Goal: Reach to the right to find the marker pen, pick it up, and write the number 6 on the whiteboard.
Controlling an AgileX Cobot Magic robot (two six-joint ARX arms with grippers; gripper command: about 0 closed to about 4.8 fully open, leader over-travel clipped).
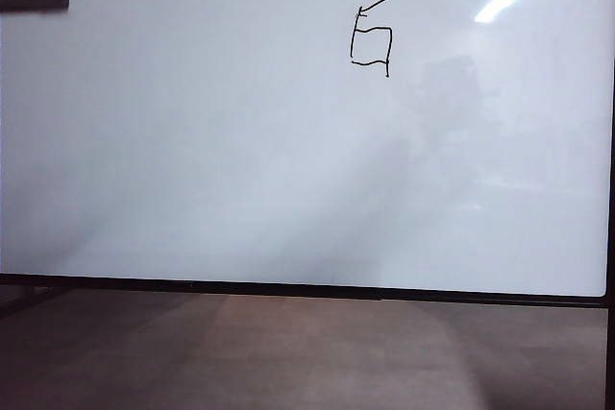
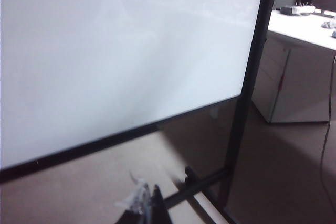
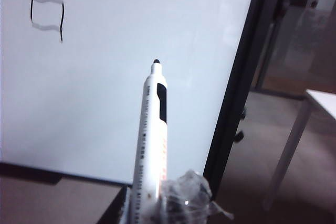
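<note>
A boxy black number 6 (image 1: 371,36) is seen upper right of centre on the large glossy white whiteboard (image 1: 192,141). The right gripper (image 3: 157,208) – jaws pinching the white marker pen (image 3: 151,140), tip clear of the board. The left gripper (image 2: 144,203) is low before the board – jaws shut on nothing.

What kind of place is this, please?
Probably an office or lab room: a framed whiteboard on a stand, a white desk with drawers beside it, and a plain floor. The right gripper holds a marker pen.
</note>
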